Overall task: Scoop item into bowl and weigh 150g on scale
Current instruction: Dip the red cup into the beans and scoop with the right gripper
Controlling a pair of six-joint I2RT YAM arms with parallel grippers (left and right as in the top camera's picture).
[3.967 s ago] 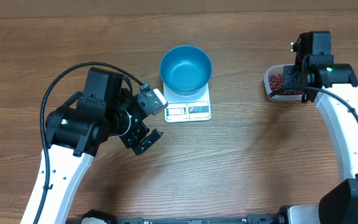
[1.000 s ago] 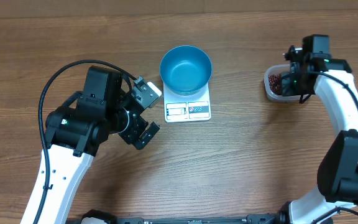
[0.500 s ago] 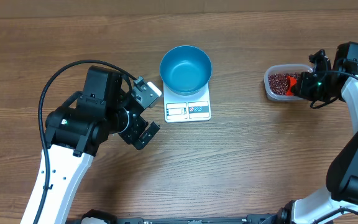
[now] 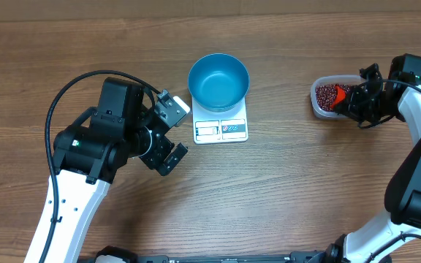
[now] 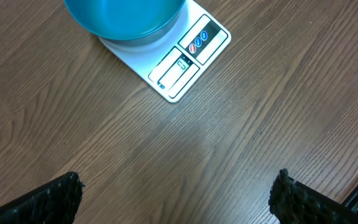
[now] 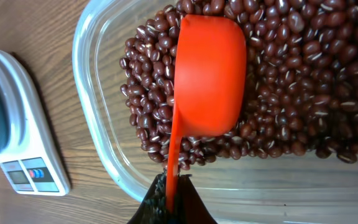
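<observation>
Right gripper (image 6: 169,200) clamped on the handle of the orange scoop (image 6: 207,78). The scoop cup is over the beans (image 6: 291,93) in the clear tub (image 6: 98,146), far right of the table (image 4: 305,190). Bowl (image 4: 218,80) sits on the back of the scale (image 4: 221,130), mid-table, with the display strip visible in front. Left gripper (image 4: 170,135) has its jaws wide apart, holding nothing, just left of the scale.
</observation>
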